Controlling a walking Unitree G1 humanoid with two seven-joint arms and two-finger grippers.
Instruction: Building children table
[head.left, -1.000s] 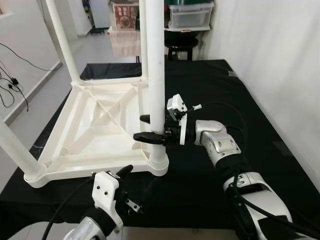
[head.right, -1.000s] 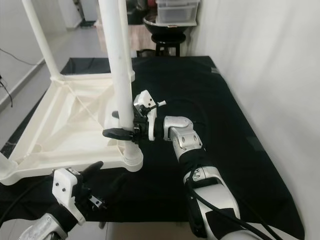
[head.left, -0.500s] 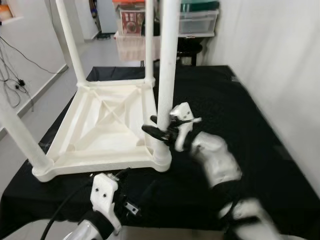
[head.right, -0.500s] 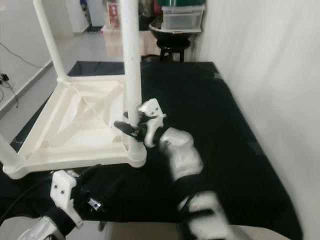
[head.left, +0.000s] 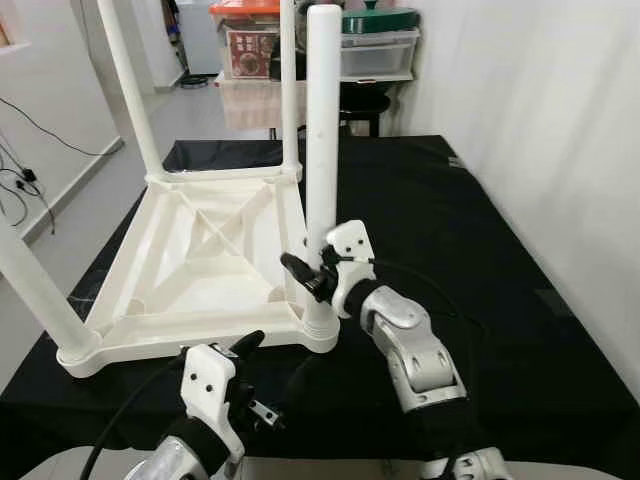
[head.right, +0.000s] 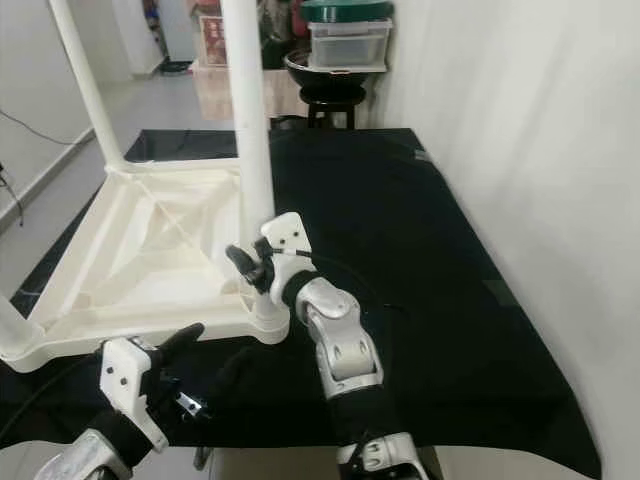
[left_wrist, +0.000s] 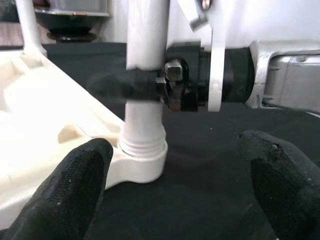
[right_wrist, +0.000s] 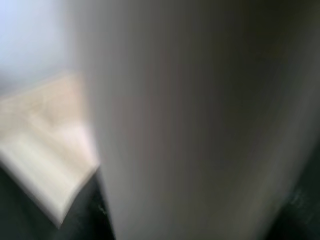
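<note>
While upturned white table (head.left: 200, 250) lies center-left on the black worktop (head.left: 480, 230), right claw (head.left: 306, 277) is clamped around the near leg (head.left: 322, 150) low down; left claw (left_wrist: 175, 185) hovers spread apart, lower frame, touching nothing.

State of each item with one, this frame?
Children's table: upside down on the black cloth, legs pointing up.
Near-right leg: upright in its corner socket.
Right hand: shut on that leg, low down.
Left hand: open, near the table's corner.
</note>
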